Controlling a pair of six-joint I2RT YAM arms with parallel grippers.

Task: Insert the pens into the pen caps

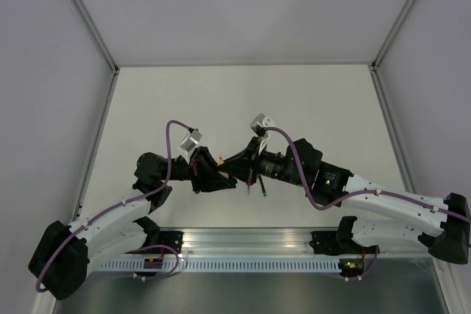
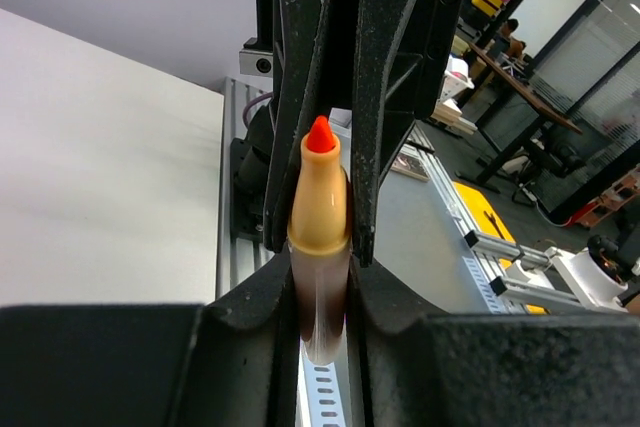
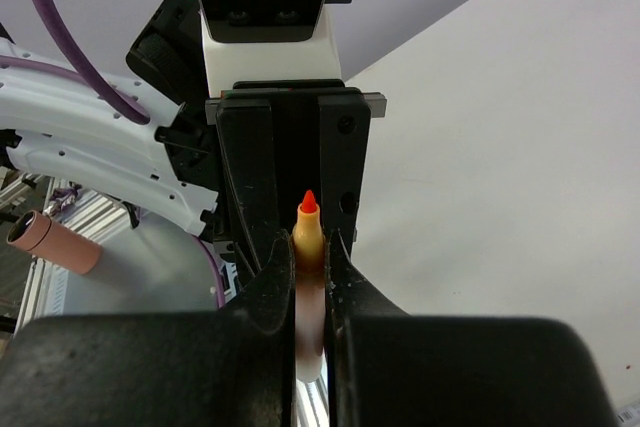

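A pen (image 2: 320, 207) with a bright orange tip, a cream collar and a pale barrel stands between both grippers. My left gripper (image 2: 322, 297) has its jaws pressed on the barrel from both sides. My right gripper (image 3: 310, 277) is shut on the same pen (image 3: 309, 232) just below the collar. Its black fingers (image 2: 385, 97) flank the tip in the left wrist view. From above, the left gripper (image 1: 229, 180) and right gripper (image 1: 249, 170) meet nose to nose above the near middle of the table. A thin dark stick with a green end (image 1: 262, 193) pokes out below them. The pen caps are out of view.
The white table (image 1: 243, 101) stretches behind the arms, walled at the back and both sides. An aluminium rail (image 1: 250, 244) runs along the near edge under the arm bases. A cardboard roll (image 3: 55, 242) lies off the table to the left in the right wrist view.
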